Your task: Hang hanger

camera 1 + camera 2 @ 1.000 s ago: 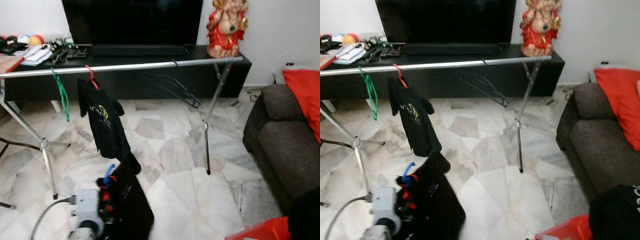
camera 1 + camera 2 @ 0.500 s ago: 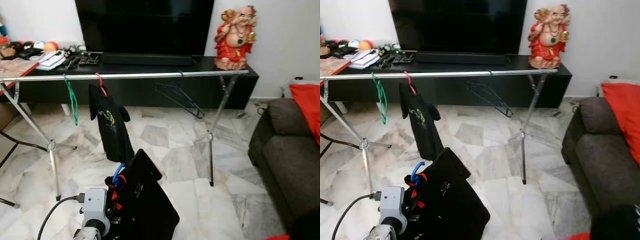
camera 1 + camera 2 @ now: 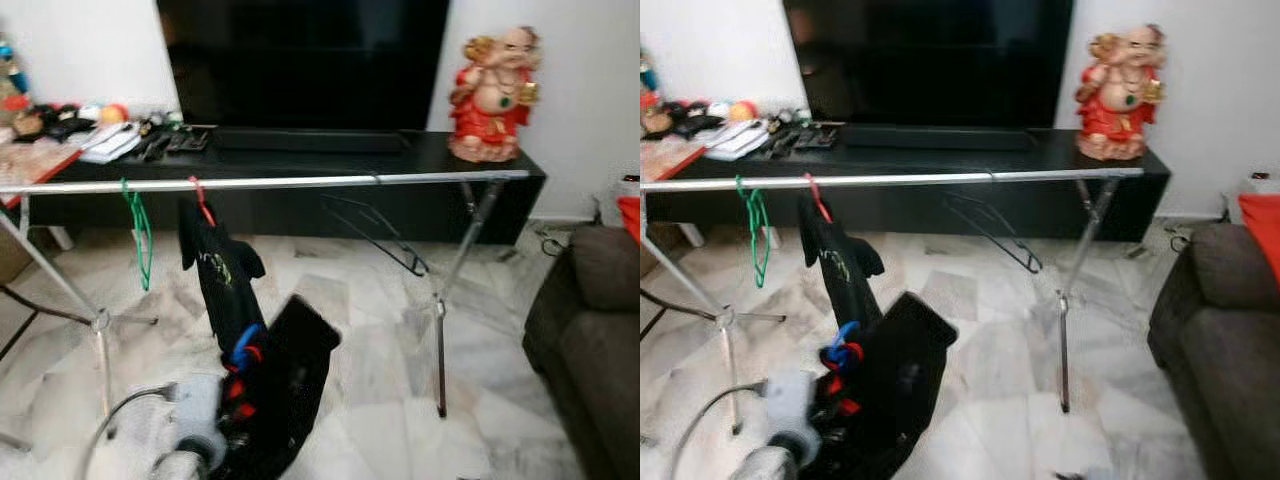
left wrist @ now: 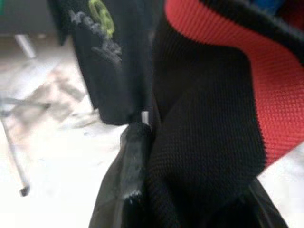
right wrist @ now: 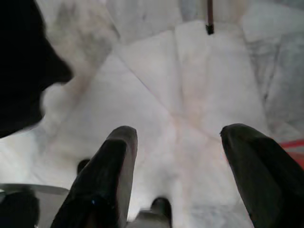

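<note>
Nearest the camera, left gripper (image 3: 235, 385) holds up a black garment on a blue hanger (image 3: 243, 352) — fingers buried in cloth, so I cannot tell their state. Right gripper (image 5: 178, 183) over white marble floor (image 5: 156, 90), fingers spread, nothing between them. Behind: long silver clothes rail (image 3: 300, 182) carrying a green wire hanger (image 3: 138, 225), a black printed T-shirt on a red hanger (image 3: 218, 280) and an empty black hanger (image 3: 375, 230). Farthest — black TV cabinet (image 3: 330, 165) with a red-and-gold statue (image 3: 495, 95).
</note>
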You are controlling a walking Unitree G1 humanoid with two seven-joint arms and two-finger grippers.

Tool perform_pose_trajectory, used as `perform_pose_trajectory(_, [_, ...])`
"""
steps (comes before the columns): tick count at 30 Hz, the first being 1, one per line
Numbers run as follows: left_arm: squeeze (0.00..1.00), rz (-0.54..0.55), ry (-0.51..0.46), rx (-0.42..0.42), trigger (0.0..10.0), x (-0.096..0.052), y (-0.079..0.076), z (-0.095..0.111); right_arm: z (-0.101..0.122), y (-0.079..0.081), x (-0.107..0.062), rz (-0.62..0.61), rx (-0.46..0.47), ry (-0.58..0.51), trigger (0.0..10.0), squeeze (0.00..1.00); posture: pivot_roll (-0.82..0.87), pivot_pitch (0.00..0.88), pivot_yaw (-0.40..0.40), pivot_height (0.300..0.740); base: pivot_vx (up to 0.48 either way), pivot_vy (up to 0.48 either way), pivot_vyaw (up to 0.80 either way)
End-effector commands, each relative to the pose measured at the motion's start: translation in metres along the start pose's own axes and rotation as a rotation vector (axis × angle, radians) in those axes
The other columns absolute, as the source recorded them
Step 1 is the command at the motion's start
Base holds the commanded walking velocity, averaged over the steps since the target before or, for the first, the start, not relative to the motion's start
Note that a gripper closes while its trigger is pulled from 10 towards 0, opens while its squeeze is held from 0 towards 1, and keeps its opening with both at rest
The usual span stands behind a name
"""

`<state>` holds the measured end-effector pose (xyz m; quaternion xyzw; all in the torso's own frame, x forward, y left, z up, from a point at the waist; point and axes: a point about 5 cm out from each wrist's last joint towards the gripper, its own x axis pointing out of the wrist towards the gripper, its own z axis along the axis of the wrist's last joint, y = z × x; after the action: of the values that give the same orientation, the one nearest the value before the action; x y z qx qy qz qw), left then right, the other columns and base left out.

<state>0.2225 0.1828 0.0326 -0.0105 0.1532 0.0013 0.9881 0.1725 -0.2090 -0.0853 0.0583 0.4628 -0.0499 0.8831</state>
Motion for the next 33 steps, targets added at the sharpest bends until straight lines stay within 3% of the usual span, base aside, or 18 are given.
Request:
perform_pose_trajectory(1, [0.00, -0.035, -0.050, -0.013, 10.0, 0.004, -0.012, 0.011, -0.020, -0.019, -0.007, -0.054, 0.038, 0.062, 10.0, 0.00, -0.04, 0.026, 0.004, 0.740, 0.480, 0.000, -0.80])
perform_pose_trajectory(22, [0.00, -0.008, -0.023, -0.055, 10.0, 0.002, -0.010, 0.007, -0.021, -0.022, -0.008, -0.052, -0.029, 0.074, 10.0, 0.00, -0.03, 0.036, 0.002, 0.740, 0.480, 0.000, -0.04])
perform_pose_trajectory(25, [0.00, 0.013, 0.001, -0.071, 10.0, 0.002, -0.008, 0.004, -0.021, -0.022, -0.008, -0.046, -0.045, 0.074, 10.0, 0.00, -0.03, 0.034, 0.003, 0.740, 0.393, 0.000, 0.67])
perform_pose_trajectory(33, [0.00, 0.031, -0.003, -0.164, 10.0, 0.005, -0.005, 0.004, -0.022, -0.021, -0.008, -0.051, -0.006, 0.067, 10.0, 0.00, -0.03, 0.027, 0.005, 0.740, 0.000, 0.000, 0.30])
